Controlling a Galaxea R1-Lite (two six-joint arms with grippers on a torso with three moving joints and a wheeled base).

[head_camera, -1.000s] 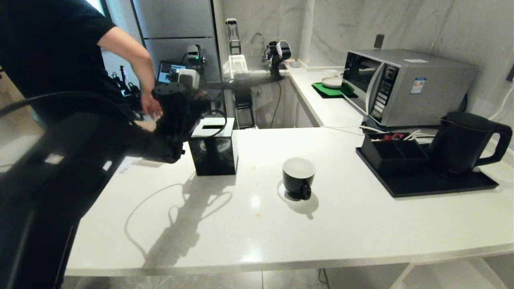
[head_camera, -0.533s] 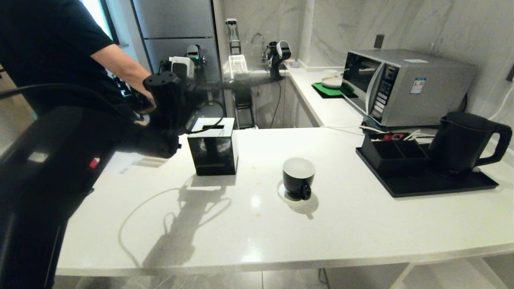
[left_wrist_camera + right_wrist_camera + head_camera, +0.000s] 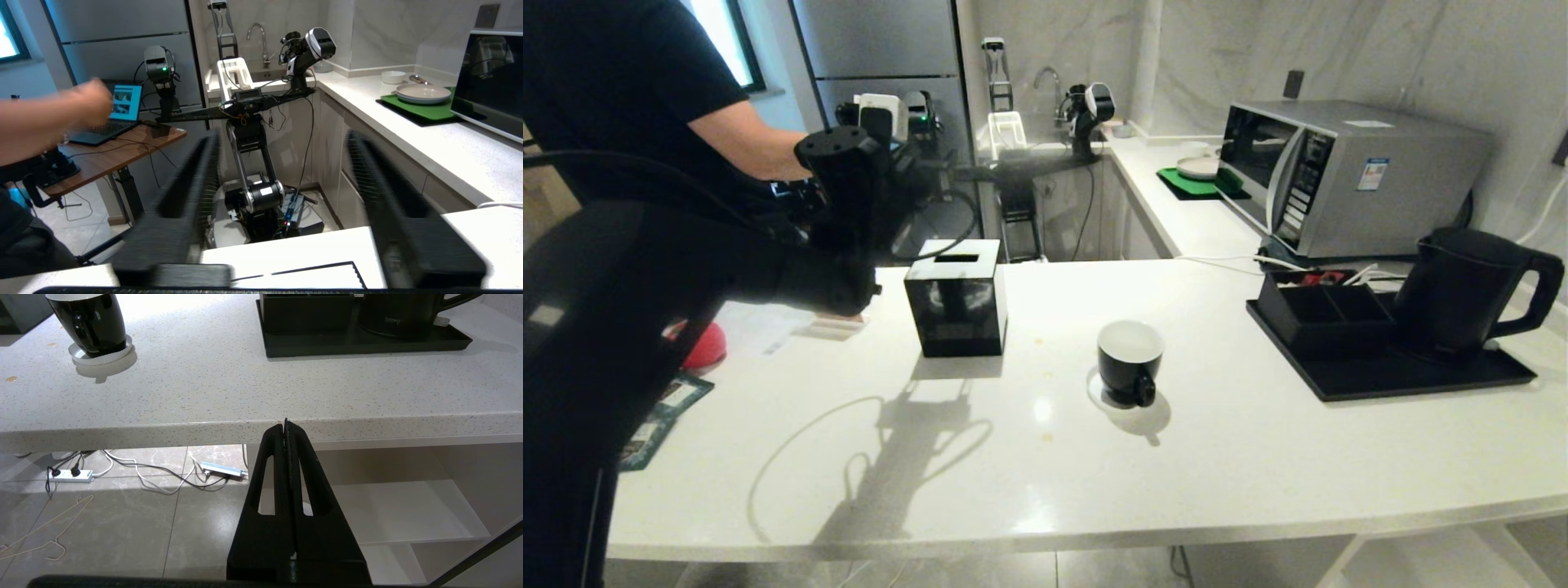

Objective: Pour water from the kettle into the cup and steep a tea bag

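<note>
Left end effector (image 3: 282, 196) released, empty, above the tissue box (image 3: 956, 298); kettle (image 3: 1462, 290) upright on tray (image 3: 1388, 376), spout toward cup (image 3: 1129, 359).

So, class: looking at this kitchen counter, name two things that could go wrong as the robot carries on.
1. A person's arm reaches in right beside the raised left gripper, whose fingers stand apart; a swing could strike it.
2. The small glossy black mug stands unsecured on the white counter, well apart from the tall matte-black kettle; carried water might spill.
</note>
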